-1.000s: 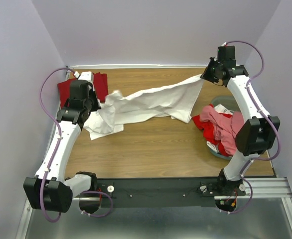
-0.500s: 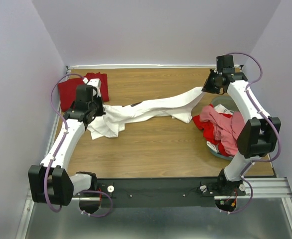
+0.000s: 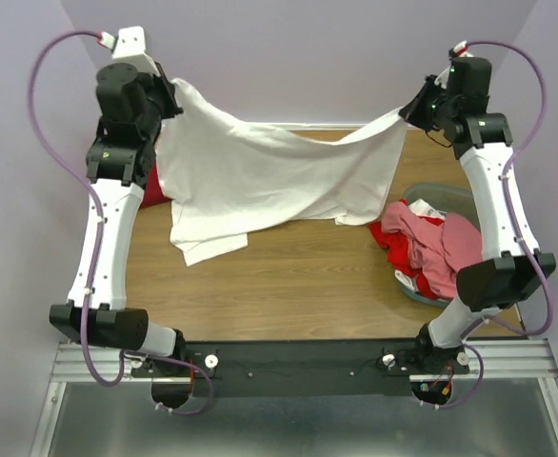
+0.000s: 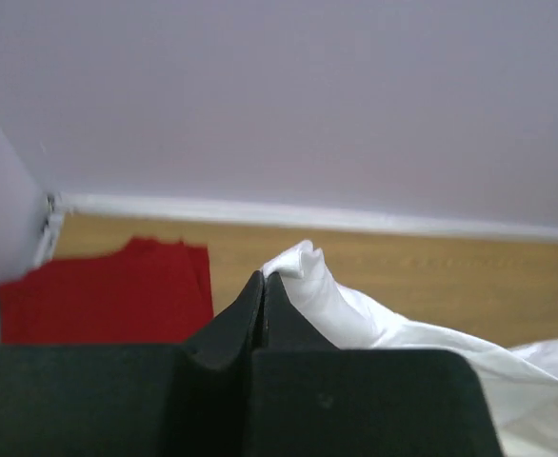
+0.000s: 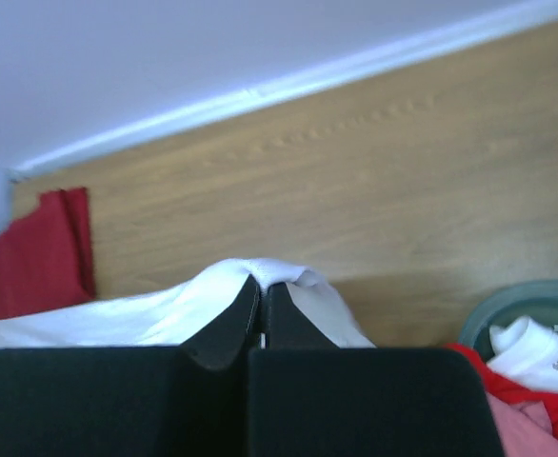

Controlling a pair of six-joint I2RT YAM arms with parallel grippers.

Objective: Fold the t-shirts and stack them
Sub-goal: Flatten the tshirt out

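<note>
Left fingers [image 4: 261,286]: raised far left, clamped on a white shirt [image 3: 269,171] corner; red shirt [image 4: 108,290]: flat on tabletop [image 3: 298,276], far-left corner; white shirt: stretched aloft between both arms, lower edge hanging; right fingers [image 5: 262,290]: pinched on its opposite corner; red and pink shirts [image 3: 431,243]: heaped in bin [image 3: 431,190], right.

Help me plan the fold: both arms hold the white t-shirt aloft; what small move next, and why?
Probably raise both arms higher above the table, keeping the white t-shirt stretched. The left gripper and right gripper pinch opposite ends, jaws shut, but its lower edge lies crumpled there, so it needs spreading flat.
</note>
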